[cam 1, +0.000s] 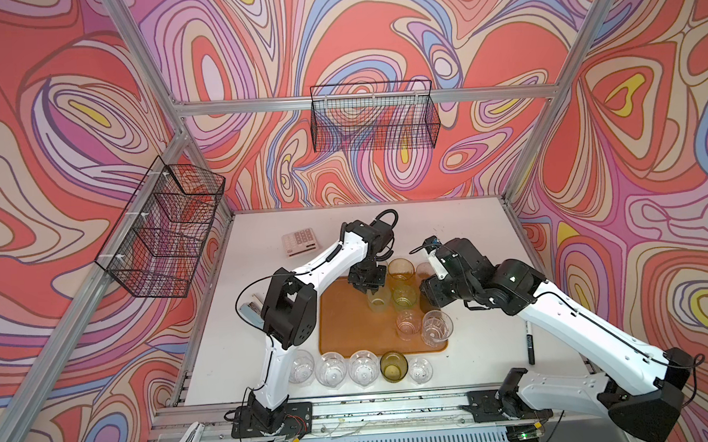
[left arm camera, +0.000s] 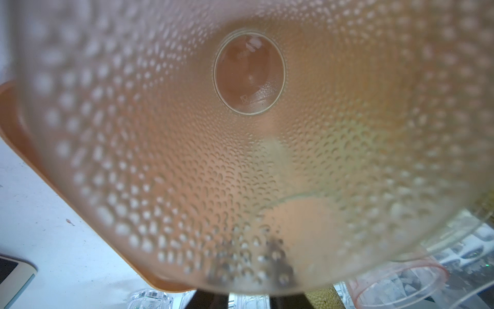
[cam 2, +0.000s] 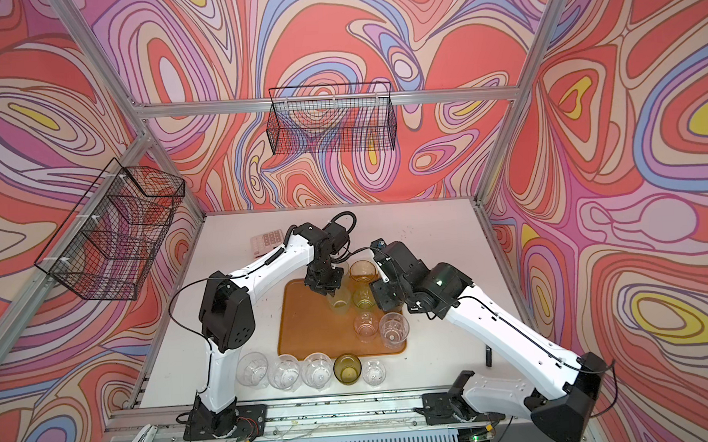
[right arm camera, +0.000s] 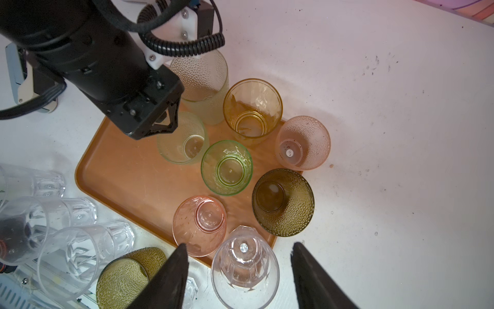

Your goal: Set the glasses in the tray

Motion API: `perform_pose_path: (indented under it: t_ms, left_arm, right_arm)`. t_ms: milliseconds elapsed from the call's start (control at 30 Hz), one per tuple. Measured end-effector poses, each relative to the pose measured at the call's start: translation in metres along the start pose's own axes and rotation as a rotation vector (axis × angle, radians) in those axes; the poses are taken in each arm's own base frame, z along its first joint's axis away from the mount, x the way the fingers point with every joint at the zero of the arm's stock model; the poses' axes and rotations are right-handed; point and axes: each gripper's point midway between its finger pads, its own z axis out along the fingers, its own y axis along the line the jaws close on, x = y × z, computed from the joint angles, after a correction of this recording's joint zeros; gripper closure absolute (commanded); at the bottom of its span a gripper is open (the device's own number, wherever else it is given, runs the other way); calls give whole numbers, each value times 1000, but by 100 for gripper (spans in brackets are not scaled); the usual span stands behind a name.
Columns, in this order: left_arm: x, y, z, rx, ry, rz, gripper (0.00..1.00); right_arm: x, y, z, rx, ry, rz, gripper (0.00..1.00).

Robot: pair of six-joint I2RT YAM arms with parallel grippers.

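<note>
The tray [cam 1: 341, 318] lies in the middle of the worktop [cam 1: 469, 232]. Eight glasses stand on or at its right half.

In the right wrist view we count:
- a tall frosted glass [right arm camera: 199, 80] at the far edge
- an amber glass [right arm camera: 252, 107] beside it
- a dimpled pink glass [right arm camera: 303, 143] at the far right corner; we cannot tell whether it sits fully on the tray
- a pale glass [right arm camera: 183, 139], with a green glass [right arm camera: 227, 167] next to it
- a dark olive glass [right arm camera: 283, 202]
- a smooth pink glass [right arm camera: 199, 224]
- a clear glass [right arm camera: 244, 267] at the near right corner

Five more glasses stand in a row on the worktop just in front of the tray. Three are clear, starting at the left [cam 1: 301, 366]. Then comes an olive tumbler [cam 1: 393, 366], and a small clear tumbler [cam 1: 420, 370] ends the row.

The left pincer [cam 1: 370, 289] points down at the rim of the pale glass. Its wrist camera looks straight into a dimpled glass that fills the view. We cannot tell whether the jaws grip the wall or stand free of it.

The right pincer [right arm camera: 239, 244] hangs over the right part of the tray. Its jaws are well apart and nothing is between them. The clear glass shows through the gap in its wrist view.

A calculator [cam 1: 301, 241] lies at the far left of the worktop, and a marker [cam 1: 530, 348] lies at the right.
</note>
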Motion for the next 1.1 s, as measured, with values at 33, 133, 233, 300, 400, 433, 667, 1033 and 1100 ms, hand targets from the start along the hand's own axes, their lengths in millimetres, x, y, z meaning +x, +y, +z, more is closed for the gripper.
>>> perform_pose_path:
  t_ms: [33,133,233,300,400,433,667,1033,1100]
  left_arm:
    - [-1,-1,-2,3,-6,1,70]
    - [-3,-3,-10,12,-22,3,70]
    - [-1,-3,-19,18,-37,4,70]
    - [0,-2,-26,19,-50,5,69]
    - [3,0,-38,20,-71,7,70]
    - [4,1,-42,20,-78,8,69]
    - [20,13,-73,13,-138,9,70]
    - [69,50,-89,-35,-146,-50,70]
    - [79,59,-93,-32,-151,-82,70]
  right_arm:
    - [0,0,0,0,0,0,37]
    - [0,0,0,0,0,0,37]
    - [0,0,0,0,0,0,37]
    - [0,0,0,0,-1,0,37]
    - [-1,0,0,-1,-4,1,37]
    - [-1,0,0,-2,-5,1,37]
    - [-1,1,2,-7,-6,1,37]
    - [-1,3,4,-17,-8,2,37]
    - [-1,4,4,-19,-10,2,37]
